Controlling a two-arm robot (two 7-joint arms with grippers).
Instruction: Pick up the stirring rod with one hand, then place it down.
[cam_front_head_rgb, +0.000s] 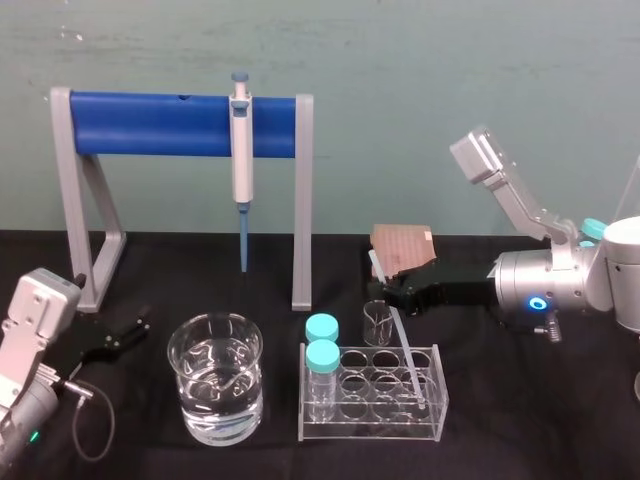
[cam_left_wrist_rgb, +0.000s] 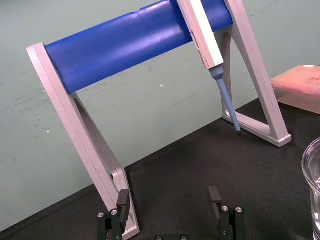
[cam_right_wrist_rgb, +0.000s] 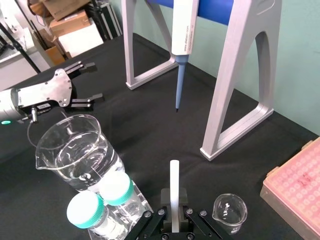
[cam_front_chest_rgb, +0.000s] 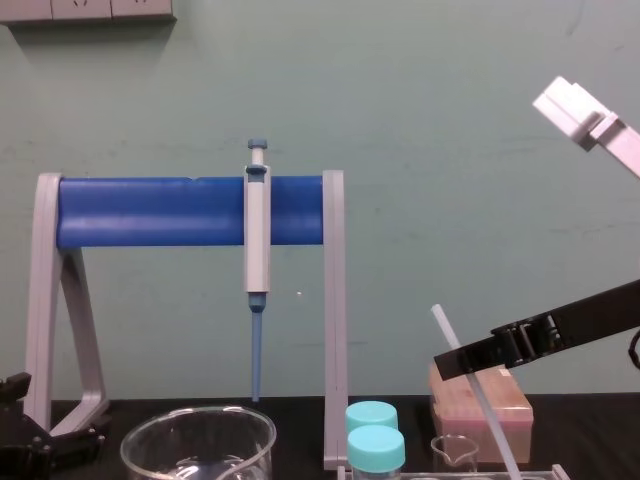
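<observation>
Right gripper (cam_front_head_rgb: 392, 292) pinches the stirring rod (cam_front_head_rgb: 406, 348) near its upper end.
The rod slants over the clear tube rack (cam_front_head_rgb: 370, 428), right of centre, lower end among its holes; the left gripper (cam_front_head_rgb: 128, 334) sits parked near left, fingers spread wide.

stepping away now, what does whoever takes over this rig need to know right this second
Right claw: shut on the stirring rod, held above the table just behind the tube rack.
Rod: tilted, with its lower end slanting down at the rack. I cannot tell whether it is clear of it.
Left claw: open, empty, parked low on the left by the foot of the pipette stand.
Done: rod grasped.
Left: finish the lift if needed, set the rod down, release.
</observation>
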